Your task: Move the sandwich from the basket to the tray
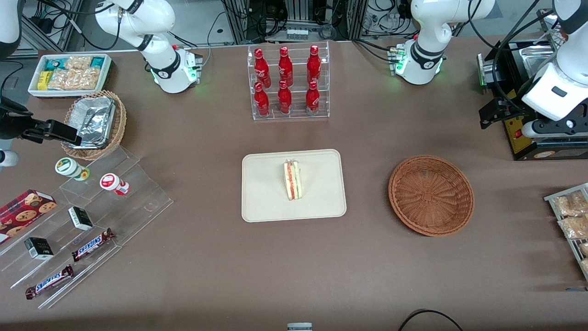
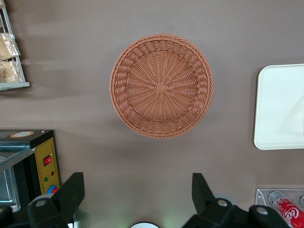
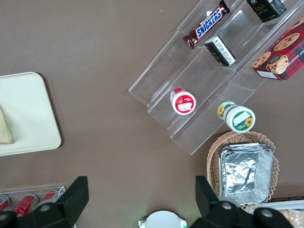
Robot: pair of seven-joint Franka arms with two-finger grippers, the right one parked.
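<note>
The sandwich (image 1: 292, 179), a pale wedge with a red-orange and green filling stripe, lies on the cream tray (image 1: 266, 193) in the middle of the table. The round reddish-brown wicker basket (image 1: 431, 195) stands empty beside the tray, toward the working arm's end. My left gripper (image 1: 490, 115) hangs well above the table, farther from the front camera than the basket, open and empty. In the left wrist view the gripper (image 2: 135, 192) is open, with the empty basket (image 2: 161, 85) and a part of the tray (image 2: 280, 107) below it. The right wrist view shows the tray (image 3: 23, 114) and a sliver of the sandwich (image 3: 4, 130).
A clear rack of red bottles (image 1: 287, 82) stands farther from the front camera than the tray. A black machine (image 1: 528, 138) and a wire rack of snacks (image 1: 572, 216) are at the working arm's end. A tan basket with foil containers (image 1: 94, 119), a white snack bin (image 1: 69, 73) and a clear stepped shelf (image 1: 92, 216) are at the parked arm's end.
</note>
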